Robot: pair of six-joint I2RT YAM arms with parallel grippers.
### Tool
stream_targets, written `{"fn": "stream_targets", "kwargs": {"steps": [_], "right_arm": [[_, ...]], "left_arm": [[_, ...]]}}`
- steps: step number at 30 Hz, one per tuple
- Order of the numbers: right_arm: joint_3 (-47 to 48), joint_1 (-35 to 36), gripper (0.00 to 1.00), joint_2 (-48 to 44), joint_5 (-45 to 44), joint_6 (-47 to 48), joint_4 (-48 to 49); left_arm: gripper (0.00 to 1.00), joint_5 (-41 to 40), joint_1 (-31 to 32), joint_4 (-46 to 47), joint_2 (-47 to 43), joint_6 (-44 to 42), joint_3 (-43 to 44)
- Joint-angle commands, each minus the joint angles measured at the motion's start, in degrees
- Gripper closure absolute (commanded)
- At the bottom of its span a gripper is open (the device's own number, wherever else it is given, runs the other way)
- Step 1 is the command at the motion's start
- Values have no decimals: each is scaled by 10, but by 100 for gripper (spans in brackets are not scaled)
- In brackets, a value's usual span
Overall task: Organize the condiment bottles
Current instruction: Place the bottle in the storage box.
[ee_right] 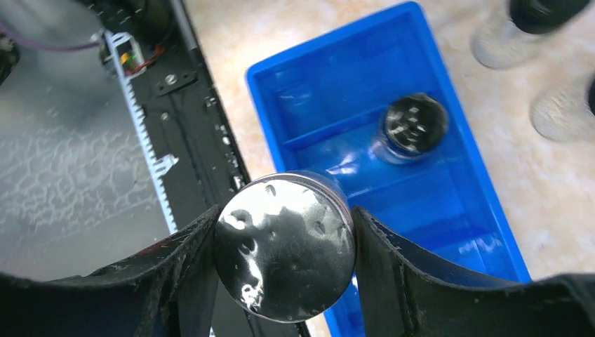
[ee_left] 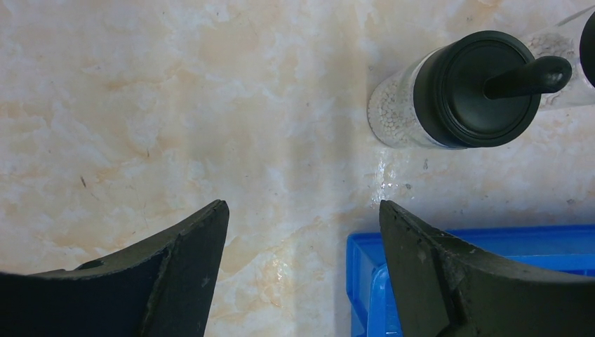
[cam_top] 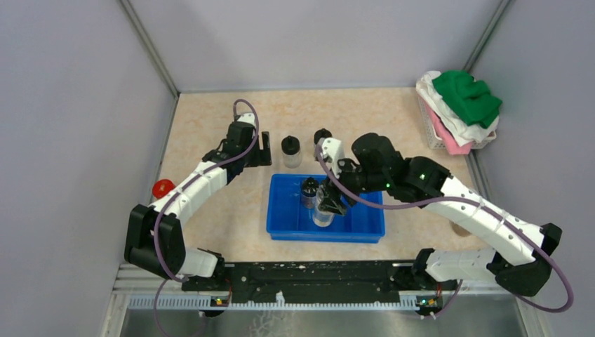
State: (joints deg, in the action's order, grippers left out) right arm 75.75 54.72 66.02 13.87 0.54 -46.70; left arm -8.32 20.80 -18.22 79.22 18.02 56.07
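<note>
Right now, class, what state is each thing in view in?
left gripper: open, empty.
right gripper: shut on silver-capped bottle.
silver-capped bottle: held upright over blue tray.
shaker-top bottle: standing in the tray.
black-capped bottle: standing on table, outside tray.
rear bottle: standing on table.
red-capped item: on table, pose unclear.

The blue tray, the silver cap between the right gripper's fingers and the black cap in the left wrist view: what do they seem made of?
Blue tray: probably moulded plastic, glossy; even colour and soft highlights on its floor.
Silver cap: metal or metallised plastic, I cannot tell which; mirror-bright, with warped reflections.
Black cap: probably plastic, satin; only a dull, even sheen.
</note>
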Motion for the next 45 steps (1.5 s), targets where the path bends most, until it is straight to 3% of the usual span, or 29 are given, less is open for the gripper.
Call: {"fn": "stream_targets", "kwargs": {"steps": [1,12,28,41,43,45], "right_arm": [[-2,35,76,9,63,61,47],[-38,40,70,56,117,124,103],[-72,37,73,164,59,160,172],[-125,3,73,145,66,147,243],[-126,1,70,144,66,145,247],[-122,0,56,144,62,144,239]], "left_arm": [[15,5,3,7,-9,-7,3],[15,5,3,11,7,-12,8],[15,10,3,26,22,-13,4],[15,13,3,29,16,-14,1],[15,11,4,28,15,-15,1],[14,11,3,27,15,-15,2]]}}
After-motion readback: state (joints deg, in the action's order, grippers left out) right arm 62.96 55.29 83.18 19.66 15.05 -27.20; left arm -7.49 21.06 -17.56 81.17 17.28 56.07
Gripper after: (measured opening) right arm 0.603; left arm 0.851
